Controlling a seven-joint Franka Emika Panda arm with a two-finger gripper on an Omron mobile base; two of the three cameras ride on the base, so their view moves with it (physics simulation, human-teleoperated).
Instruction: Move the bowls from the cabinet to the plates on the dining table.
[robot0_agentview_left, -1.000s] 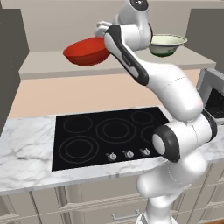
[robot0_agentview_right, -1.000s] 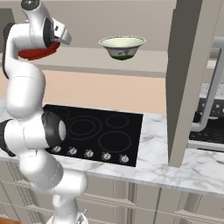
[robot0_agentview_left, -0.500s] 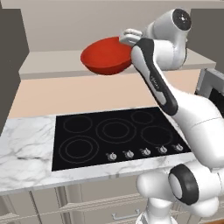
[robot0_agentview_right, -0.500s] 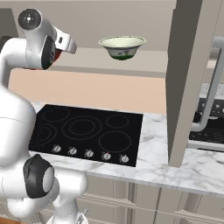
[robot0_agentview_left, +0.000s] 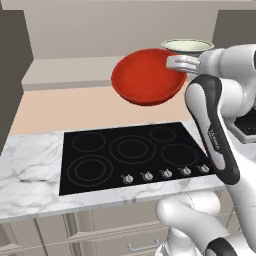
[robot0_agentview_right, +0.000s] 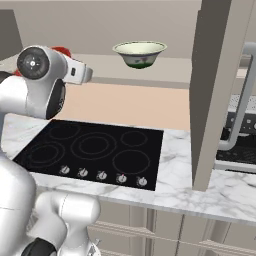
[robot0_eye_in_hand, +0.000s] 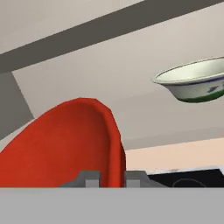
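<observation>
Red bowl (robot0_agentview_left: 145, 77) clamped by rim between gripper (robot0_eye_in_hand: 112, 177) fingers, held in air above black cooktop (robot0_agentview_left: 132, 154); cream-green bowl (robot0_agentview_right: 139, 53) on cabinet shelf (robot0_agentview_right: 165, 67) behind; small vertical lettering on arm (robot0_agentview_left: 215, 137), too small to read

Two base views over cooktop (robot0_agentview_left: 135, 155)

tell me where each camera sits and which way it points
Left base view: behind the arm's left, looking down at the cooktop; arm at right carries the red bowl.
Right base view: behind its right, facing the cream-green bowl on the cabinet shelf; arm at left.
Hand view: on the hand, along the tool shut on the red bowl's rim.
All three share both bowls.
</observation>
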